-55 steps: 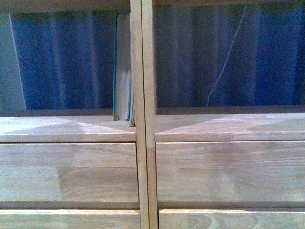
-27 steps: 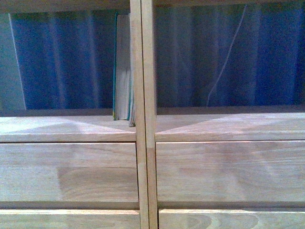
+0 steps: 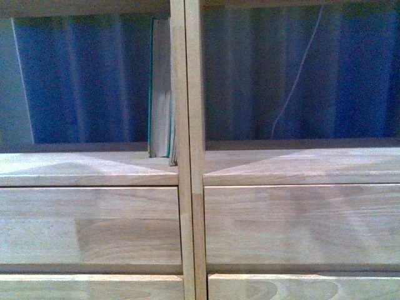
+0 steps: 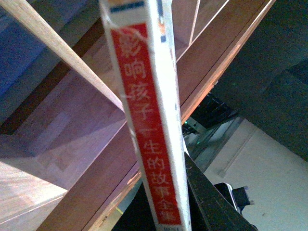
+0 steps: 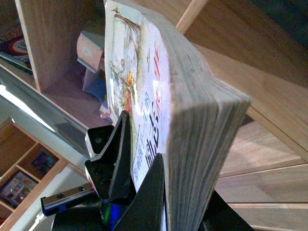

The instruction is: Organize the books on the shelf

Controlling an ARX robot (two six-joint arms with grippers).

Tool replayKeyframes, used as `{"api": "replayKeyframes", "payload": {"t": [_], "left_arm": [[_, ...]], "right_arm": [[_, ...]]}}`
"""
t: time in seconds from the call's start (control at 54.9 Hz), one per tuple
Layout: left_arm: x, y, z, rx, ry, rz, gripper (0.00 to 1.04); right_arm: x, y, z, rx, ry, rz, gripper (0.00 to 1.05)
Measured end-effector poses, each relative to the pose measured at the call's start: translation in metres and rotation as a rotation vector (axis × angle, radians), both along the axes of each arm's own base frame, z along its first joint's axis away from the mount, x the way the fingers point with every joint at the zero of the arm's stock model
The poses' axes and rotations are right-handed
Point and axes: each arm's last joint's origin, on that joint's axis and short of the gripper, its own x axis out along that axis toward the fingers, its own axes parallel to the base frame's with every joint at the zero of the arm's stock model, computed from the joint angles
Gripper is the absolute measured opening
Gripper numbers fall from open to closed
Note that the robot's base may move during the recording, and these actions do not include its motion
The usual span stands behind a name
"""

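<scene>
Front view gives you one shelf point(image 3: 187, 169) with two columns, and neither arm in sight. Its left compartment holds upright books point(image 3: 160, 94) pressed against the centre post, with teal covers and pale page edges facing you. You can count two, though the second is only a sliver and hard to be sure of. Through the open back you see a blue curtain point(image 3: 81, 81) and one white cable point(image 3: 300, 75). Four drawer fronts point(image 3: 87, 225) show, the lower two cut off.

Left wrist view: your left claw point(image 4: 163, 216) is closed tight on one thin book point(image 4: 149, 130), whose red spine bears pale Chinese characters. The book's far end runs out of frame, and shelf boards lie close behind it.

Right wrist view: your right claw point(image 5: 178, 207) is clamped on one thick book point(image 5: 192, 110) with a white illustrated cover and pale page edges. Its near end is hidden between the black fingers point(image 5: 120, 159).
</scene>
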Motion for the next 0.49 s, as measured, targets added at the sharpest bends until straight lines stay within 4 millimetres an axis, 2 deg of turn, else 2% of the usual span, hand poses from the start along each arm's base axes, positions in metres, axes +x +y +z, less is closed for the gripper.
{"api": "replayKeyframes", "payload": {"t": [0.073, 0.328, 0.492], "left_arm": [[0.0, 0.0, 0.0, 0.003, 0.0, 0.001, 0.07], [0.001, 0.007, 0.0, 0.03, -0.026, 0.039, 0.07], [-0.001, 0.01, -0.001, 0.061, -0.037, 0.051, 0.07]], "right_arm": [[0.001, 0.0, 0.0, -0.004, 0.0, -0.003, 0.11], [0.005, -0.007, 0.0, -0.003, -0.003, -0.05, 0.49], [0.01, -0.021, 0.003, -0.004, -0.038, -0.095, 0.76]]}}
